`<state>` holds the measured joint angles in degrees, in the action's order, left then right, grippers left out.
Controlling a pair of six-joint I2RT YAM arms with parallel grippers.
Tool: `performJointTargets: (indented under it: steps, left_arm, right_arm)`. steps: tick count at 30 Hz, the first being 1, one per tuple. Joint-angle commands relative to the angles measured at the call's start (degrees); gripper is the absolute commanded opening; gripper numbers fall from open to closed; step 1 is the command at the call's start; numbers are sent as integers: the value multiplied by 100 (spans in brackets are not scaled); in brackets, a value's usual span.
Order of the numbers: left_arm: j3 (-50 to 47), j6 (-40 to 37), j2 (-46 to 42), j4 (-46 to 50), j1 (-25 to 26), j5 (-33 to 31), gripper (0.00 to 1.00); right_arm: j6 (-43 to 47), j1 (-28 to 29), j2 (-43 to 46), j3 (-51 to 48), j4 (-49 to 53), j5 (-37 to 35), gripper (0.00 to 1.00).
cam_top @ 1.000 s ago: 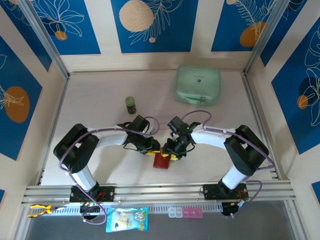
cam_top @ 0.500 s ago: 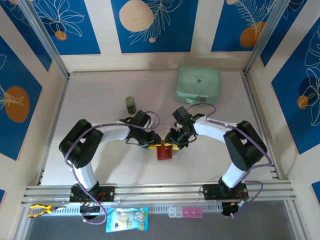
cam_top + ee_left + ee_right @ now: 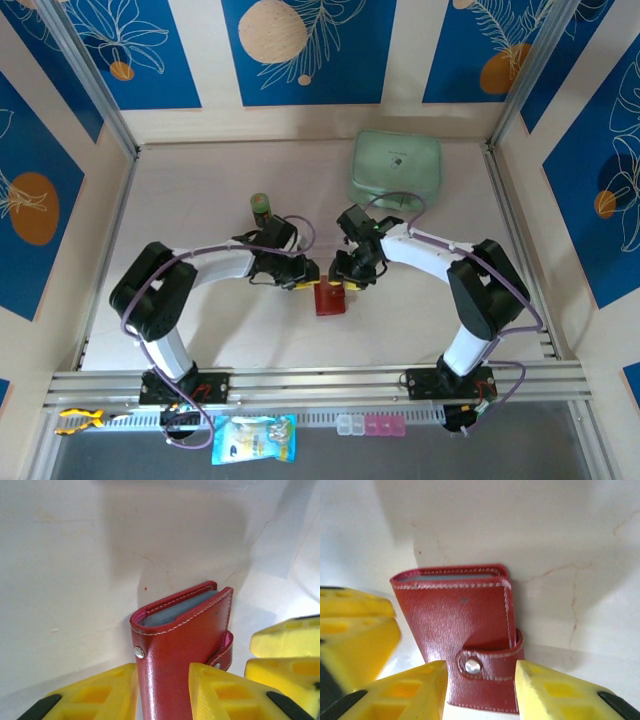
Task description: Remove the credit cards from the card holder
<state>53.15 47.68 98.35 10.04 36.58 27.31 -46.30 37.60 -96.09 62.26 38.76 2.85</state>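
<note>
From above, I see the card holder [image 3: 328, 299] on the table [image 3: 200, 200], a little toward 6 o'clock from the middle. The left gripper [image 3: 304, 286] meets it at its 10 o'clock corner and the right gripper [image 3: 348, 288] at its 2 o'clock corner. From here I cannot tell how the jaws stand. A mint-green zip case [image 3: 396, 168] lies well apart toward 1 o'clock, and a small green bottle [image 3: 261, 207] stands toward 11 o'clock.

On the left wrist camera, the left gripper [image 3: 162, 695] has its jaws part open, the yellow fingers over the card holder [image 3: 175, 645]. The holder is folded shut, with grey sleeve edges showing at its 12 o'clock end. I cannot make out any card among them. The right gripper's yellow fingers [image 3: 285, 637] sit at 3 o'clock, just beside the snap tab [image 3: 223, 655].

On the right wrist camera, the right gripper [image 3: 481, 695] is likewise part open, over the card holder [image 3: 460, 615] at its 6 o'clock end on either side of the snap tab [image 3: 487, 665]. The tab is fastened. The left gripper's fingers [image 3: 355, 630] show at 9 o'clock.
</note>
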Motion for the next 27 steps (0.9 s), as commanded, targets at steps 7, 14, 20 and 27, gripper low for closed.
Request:
performJointTargets:
  steps: [7,14,20,27]
  left_arm:
    - [-516,128,-621,-215,-242,-382,29]
    - [-852,417,-714,-654,-363,-154,26]
    - [-871,497,-669,-749,-363,-51,23]
    - [-858,575,-641,-793,-357,55,20]
  right_arm:
    - [161,821,-150,739,1006,-1050,40]
    - [934,956,-594,936,1081,-1287,40]
    - [1168,1018,-843,1156,1212,-1530,40]
    - [1273,1018,-1042,1229,1138,-1422,41]
